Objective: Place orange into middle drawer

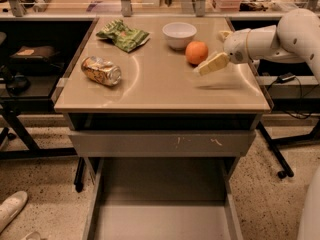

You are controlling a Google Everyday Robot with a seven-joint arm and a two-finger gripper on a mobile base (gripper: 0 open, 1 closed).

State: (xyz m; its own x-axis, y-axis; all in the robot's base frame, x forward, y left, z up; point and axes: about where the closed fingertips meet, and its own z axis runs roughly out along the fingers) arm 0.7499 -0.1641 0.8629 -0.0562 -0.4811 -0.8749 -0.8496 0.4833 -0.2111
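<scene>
The orange [196, 52] sits on the tan table top at the back right, just in front of the white bowl [179, 34]. My gripper [210, 52] reaches in from the right, close beside the orange's right side. It is open and empty; one cream finger [213, 63] points toward the orange's front and the other [223, 34] shows behind it. The middle drawer [160, 221] is pulled out below the table, with a bare grey floor and straight side walls.
A crushed golden can [101, 70] lies at the table's left. A green snack bag [123, 34] lies at the back left. A drawer front with pale scratch marks [160, 143] sits above the open drawer. Black shelving stands on both sides.
</scene>
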